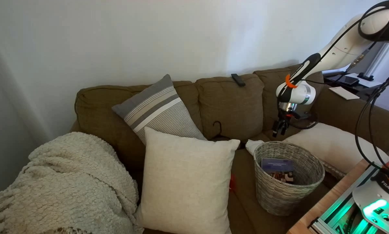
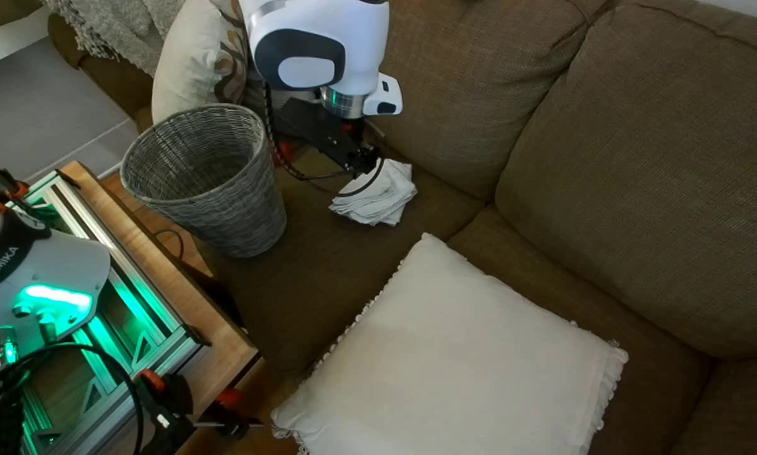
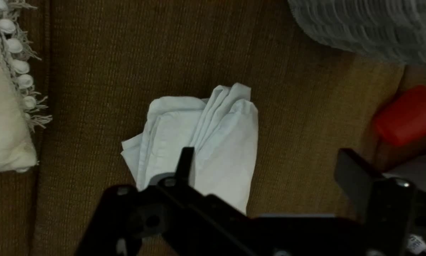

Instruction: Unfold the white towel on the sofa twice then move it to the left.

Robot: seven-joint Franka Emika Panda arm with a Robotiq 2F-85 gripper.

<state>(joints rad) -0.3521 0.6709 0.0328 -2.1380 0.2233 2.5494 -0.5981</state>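
Note:
The white towel lies folded in layers on the seat of the brown sofa, near the back cushions. In the wrist view the towel shows loose folded edges at its top, and its lower part is hidden by the gripper. My gripper is open and empty above the seat. One finger is over the towel's middle, the other over bare sofa fabric to the right. In an exterior view the gripper hangs above and behind the basket. A white edge shows behind the basket there; I cannot tell if it is the towel.
A grey wicker basket with books in it stands beside the towel. A fringed white pillow lies on the other side. A red object is near the right finger. A cream pillow and a striped pillow lean on the sofa.

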